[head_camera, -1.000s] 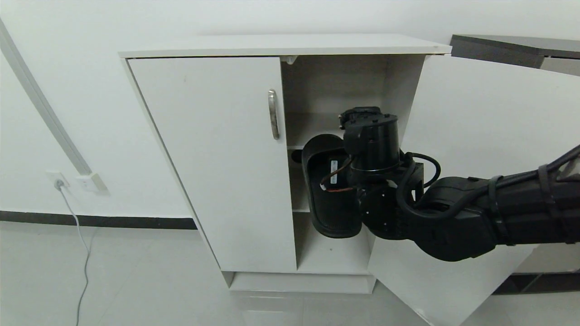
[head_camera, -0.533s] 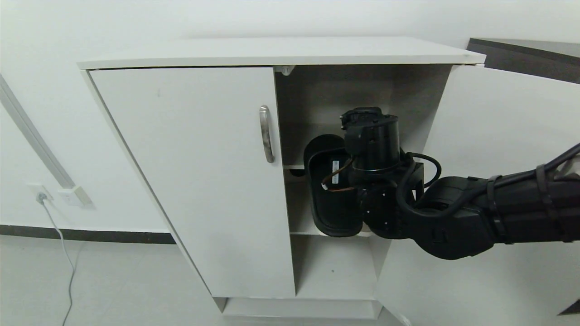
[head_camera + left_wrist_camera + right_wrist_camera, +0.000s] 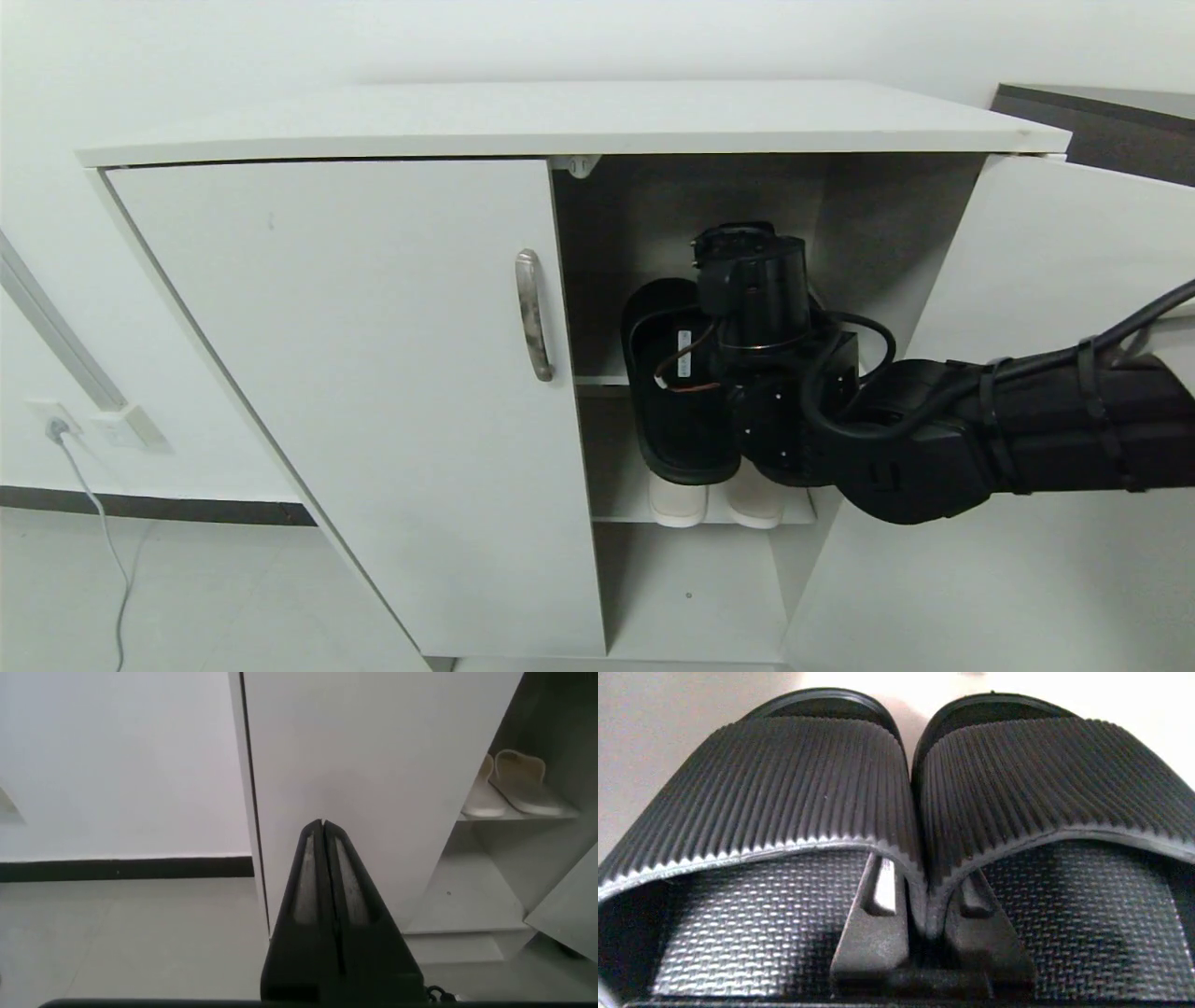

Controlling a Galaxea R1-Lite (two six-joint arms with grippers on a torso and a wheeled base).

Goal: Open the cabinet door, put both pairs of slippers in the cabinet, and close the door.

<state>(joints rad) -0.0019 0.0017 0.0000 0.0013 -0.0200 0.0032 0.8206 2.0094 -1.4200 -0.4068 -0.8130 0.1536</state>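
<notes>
The right gripper (image 3: 924,905) is clamped on the pair of black slippers (image 3: 677,383), its fingers (image 3: 878,910) pinching the two inner side walls together under the ribbed straps. The pair is held roughly level in the open right half of the white cabinet (image 3: 560,117), just above a pair of white slippers (image 3: 714,499) that sits on a shelf (image 3: 616,513). The right door (image 3: 1027,327) stands swung open; the left door (image 3: 355,373), with its metal handle (image 3: 532,315), is closed. The left gripper (image 3: 322,826) hangs low facing the left door, fingers pressed together, holding nothing.
</notes>
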